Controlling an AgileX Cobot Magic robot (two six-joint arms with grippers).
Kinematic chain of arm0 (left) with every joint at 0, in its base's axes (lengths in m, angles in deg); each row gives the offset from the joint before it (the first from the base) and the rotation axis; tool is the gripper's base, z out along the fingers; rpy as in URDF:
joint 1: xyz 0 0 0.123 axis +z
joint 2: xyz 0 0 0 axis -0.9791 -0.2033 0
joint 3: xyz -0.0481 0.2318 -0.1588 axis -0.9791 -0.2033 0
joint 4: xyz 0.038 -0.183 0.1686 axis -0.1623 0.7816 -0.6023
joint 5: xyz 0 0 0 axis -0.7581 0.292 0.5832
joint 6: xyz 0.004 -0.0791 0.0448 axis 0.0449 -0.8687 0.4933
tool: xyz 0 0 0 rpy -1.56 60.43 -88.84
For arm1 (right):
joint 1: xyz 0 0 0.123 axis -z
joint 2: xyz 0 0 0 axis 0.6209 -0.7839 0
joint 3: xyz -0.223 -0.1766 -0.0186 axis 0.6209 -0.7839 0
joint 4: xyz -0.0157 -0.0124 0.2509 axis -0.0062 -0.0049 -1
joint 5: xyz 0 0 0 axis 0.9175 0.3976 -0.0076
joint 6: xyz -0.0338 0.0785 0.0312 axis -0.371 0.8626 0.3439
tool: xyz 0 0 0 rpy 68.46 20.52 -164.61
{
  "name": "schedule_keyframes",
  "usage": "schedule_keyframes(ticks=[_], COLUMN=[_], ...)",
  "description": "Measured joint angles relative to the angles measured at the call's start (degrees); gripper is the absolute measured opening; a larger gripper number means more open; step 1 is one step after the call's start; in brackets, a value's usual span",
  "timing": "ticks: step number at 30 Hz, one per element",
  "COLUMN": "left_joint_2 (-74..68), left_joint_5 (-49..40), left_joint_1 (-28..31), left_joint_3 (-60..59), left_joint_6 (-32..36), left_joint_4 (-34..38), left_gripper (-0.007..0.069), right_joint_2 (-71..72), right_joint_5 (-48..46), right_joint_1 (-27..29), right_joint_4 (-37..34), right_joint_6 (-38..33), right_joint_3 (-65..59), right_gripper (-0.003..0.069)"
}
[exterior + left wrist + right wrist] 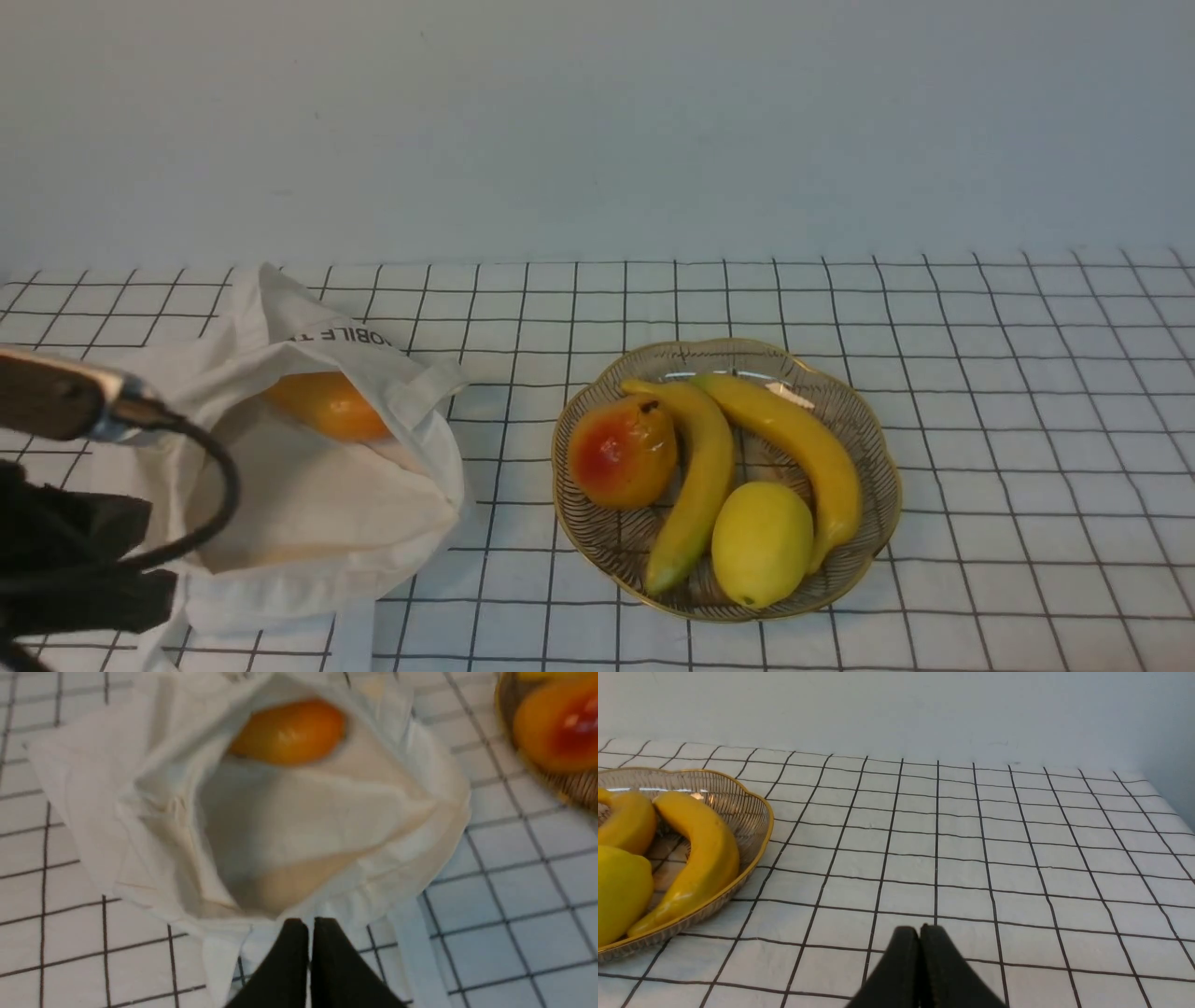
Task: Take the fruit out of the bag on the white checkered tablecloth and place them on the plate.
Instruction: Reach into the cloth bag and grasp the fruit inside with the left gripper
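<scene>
Soft dim light, left wrist view blurred

orange mango-like fruit (329,407) lying inside open off-white cloth bag (308,485), gold-rimmed glass plate (726,609) on checkered tablecloth (1008,560)

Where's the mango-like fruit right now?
Front view, left side: the orange mango-like fruit lies inside the cloth bag, left of the plate.

In the front view, the mango-like fruit (331,406) is partly covered by the wall of the cloth bag (317,504), whose printed letters are interrupted by a fold, and the left arm (65,551) is cut off by the picture's edge. The glass plate (577,786) is cropped and blurred in the left wrist view, while in the right wrist view the lemon (621,896) is cut off at the edge.
</scene>
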Motion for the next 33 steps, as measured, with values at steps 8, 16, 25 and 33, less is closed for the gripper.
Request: schedule_keyframes(ticks=[8,16,25,33], left_joint_2=[-23.5,-39.5,-47.2,-53.0], left_joint_5=[1.9,10.6,28.1,35.7], left_joint_1=[-3.6,-6.6,-6.8,-6.8], left_joint_3=[10.6,15.7,15.8,16.1], left_joint_6=[10.5,19.0,19.9,20.0], left_joint_4=[-0.7,-5.4,-6.6,-13.4], left_gripper=[-0.0008,-0.0006,0.0115,0.0451], right_joint_2=[0.0,0.0,0.0,0.0], right_joint_5=[0.0,0.0,0.0,0.0], right_joint_1=[0.0,0.0,0.0,0.0], right_joint_4=[0.0,0.0,0.0,0.0], right_joint_6=[0.0,0.0,0.0,0.0], right_joint_3=[0.0,0.0,0.0,0.0], right_gripper=[-0.0014,-0.0014,-0.0014,-0.0014])
